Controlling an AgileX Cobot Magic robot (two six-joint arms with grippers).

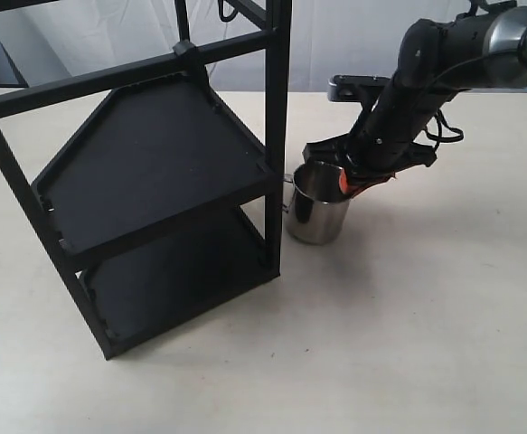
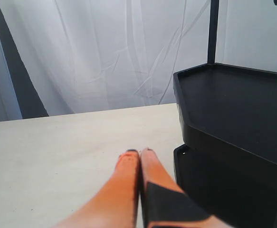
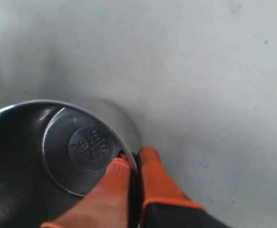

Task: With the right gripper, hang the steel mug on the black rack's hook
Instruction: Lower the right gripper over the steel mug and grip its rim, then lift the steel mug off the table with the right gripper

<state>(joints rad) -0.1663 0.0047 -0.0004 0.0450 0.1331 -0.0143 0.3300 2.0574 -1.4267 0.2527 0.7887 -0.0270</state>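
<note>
The steel mug (image 1: 315, 212) stands upright on the table, close beside the front right post of the black rack (image 1: 145, 154). Its thin handle (image 1: 287, 194) faces the rack. My right gripper (image 1: 343, 183) comes down from the right and is shut on the mug's rim. In the right wrist view one orange finger (image 3: 114, 178) is inside the mug (image 3: 81, 142) and the other is outside, with the gripper (image 3: 133, 159) pinching the wall. The hook (image 1: 224, 11) shows only as a curved prong at the top edge. My left gripper (image 2: 139, 152) is shut and holds nothing, beside the rack (image 2: 233, 99).
The pale table (image 1: 408, 344) runs bare to the right and front of the mug. A white curtain (image 2: 105, 57) hangs behind. A clamp block (image 1: 184, 47) sits on the rack's upper crossbar. The left arm does not show in the exterior view.
</note>
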